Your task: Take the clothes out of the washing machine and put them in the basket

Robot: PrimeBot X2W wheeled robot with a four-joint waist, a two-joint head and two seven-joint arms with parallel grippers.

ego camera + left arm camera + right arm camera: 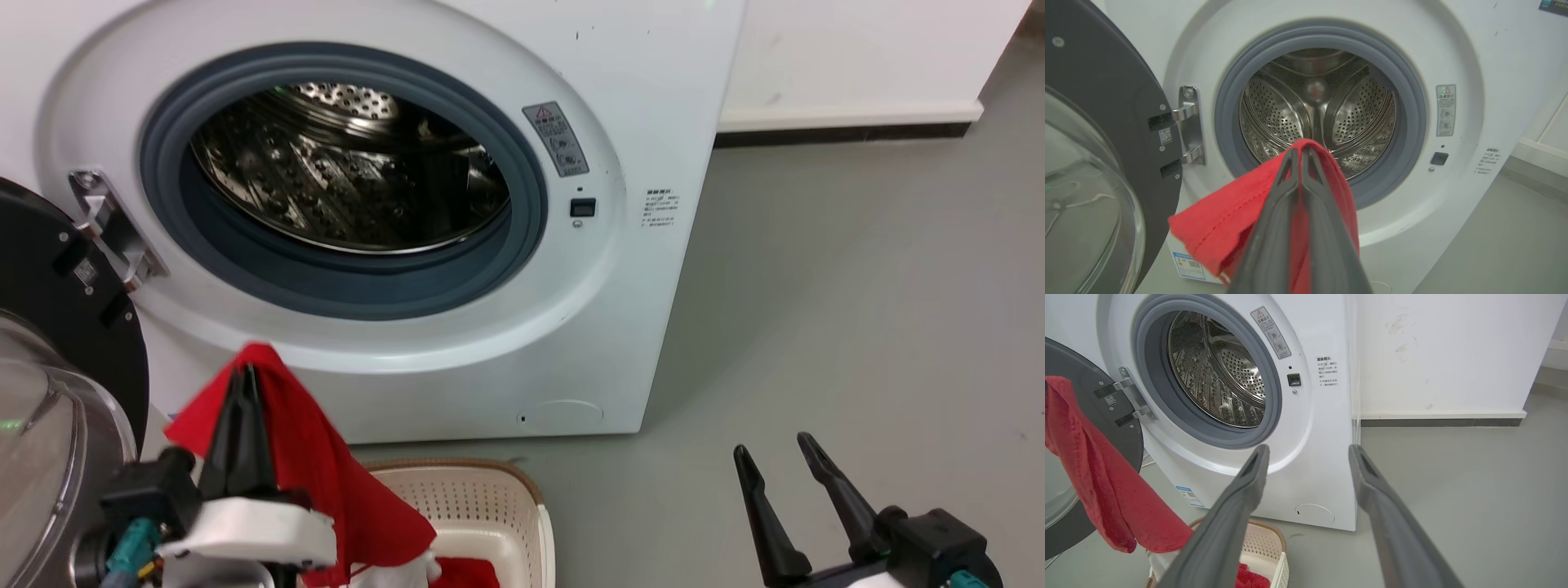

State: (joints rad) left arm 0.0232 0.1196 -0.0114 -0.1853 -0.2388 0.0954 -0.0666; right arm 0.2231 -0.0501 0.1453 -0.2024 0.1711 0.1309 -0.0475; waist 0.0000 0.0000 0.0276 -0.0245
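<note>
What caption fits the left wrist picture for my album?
Left gripper, dark fingers shut, holds a bright red fabric garment before the white front-loading washing machine.

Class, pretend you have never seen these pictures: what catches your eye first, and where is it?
The bright red garment stands out first, pinched in the shut left gripper at the lower left, above the cream basket. Behind it gapes the white washing machine, door open to the left, its shiny steel drum showing no clothes. The right gripper hangs open at the lower right.
</note>
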